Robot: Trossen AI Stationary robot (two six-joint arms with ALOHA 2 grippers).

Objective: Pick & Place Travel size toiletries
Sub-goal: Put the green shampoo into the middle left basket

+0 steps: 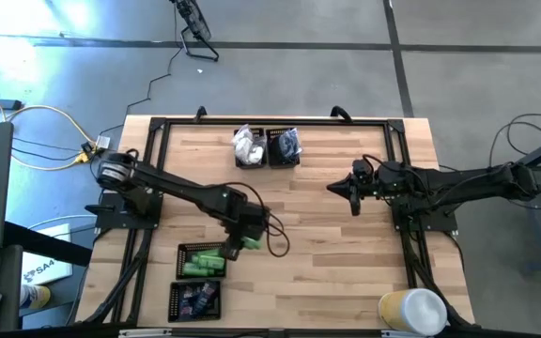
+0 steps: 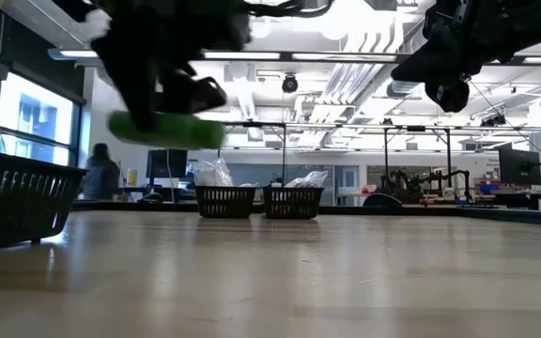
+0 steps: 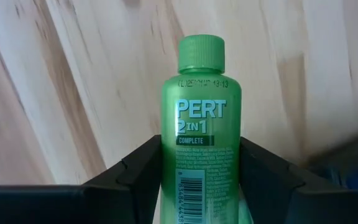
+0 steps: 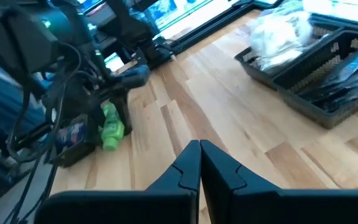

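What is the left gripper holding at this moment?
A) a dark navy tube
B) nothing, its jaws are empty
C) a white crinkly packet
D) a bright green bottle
D: in the left wrist view the left gripper has its fingers on either side of the green bottle, lifted off the table.

Green bottle [image 3: 201, 134]: base cut off at the lower frame edge. Bagged contents of the far trays [image 2: 259, 201], centre of the low view, too small to identify.

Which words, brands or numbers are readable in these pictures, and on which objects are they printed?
"PERT 2 IN 1 COMPLETE": on the green bottle between the left gripper fingers.
Stamped code below its cap: too faint to read surely.
Small print and barcode on the bottle: too small.
White box beside the table: lettering partly readable, beginning "SA".
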